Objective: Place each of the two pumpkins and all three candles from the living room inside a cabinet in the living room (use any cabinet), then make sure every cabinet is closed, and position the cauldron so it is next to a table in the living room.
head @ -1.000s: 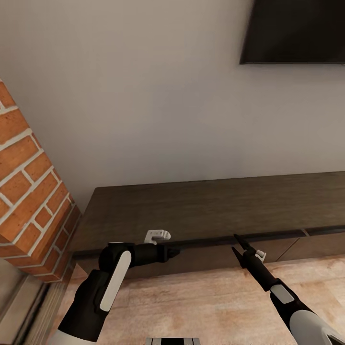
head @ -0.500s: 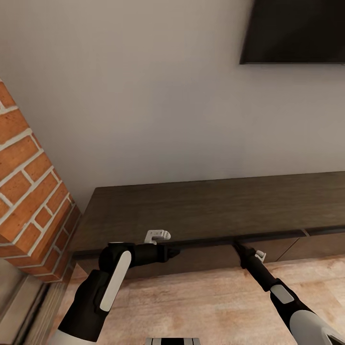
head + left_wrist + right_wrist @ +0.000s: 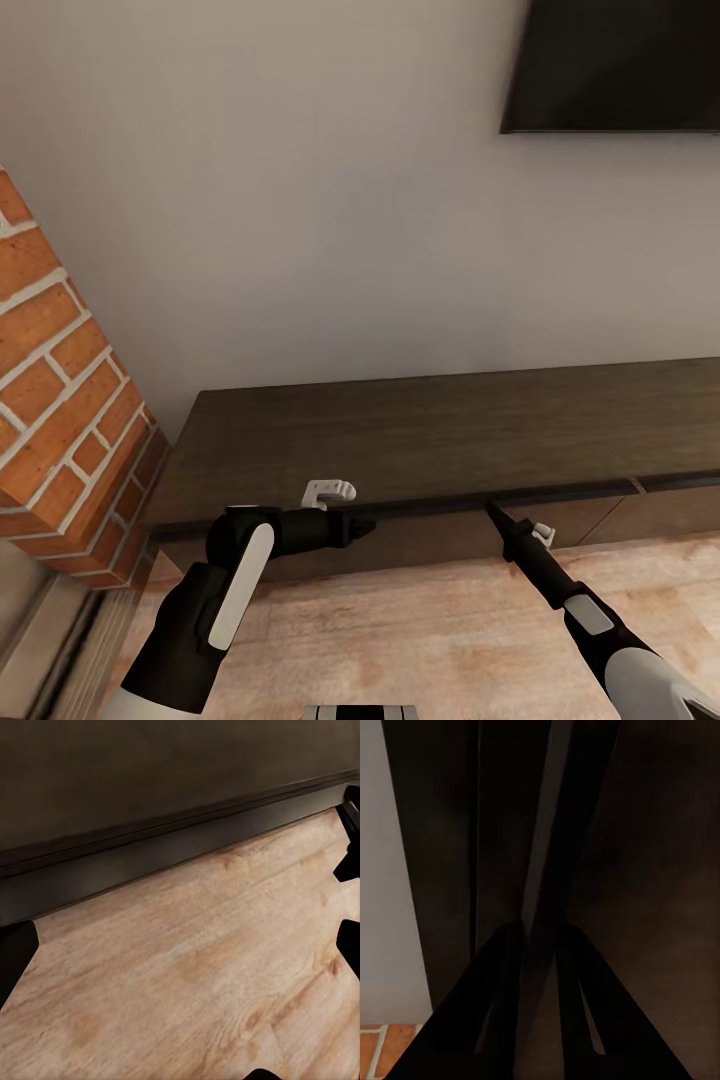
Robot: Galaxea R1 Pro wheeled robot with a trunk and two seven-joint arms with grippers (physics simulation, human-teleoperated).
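With narrow jaws pinching the top lip of the cabinet (image 3: 450, 440) drawer front, the right gripper (image 3: 492, 508) risks slipping off; left gripper (image 3: 366, 524) jaw state unclear.

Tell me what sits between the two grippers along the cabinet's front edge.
In the head view, nothing sits between the left gripper and the right gripper: just the cabinet's dark front lip, with wooden floor below.
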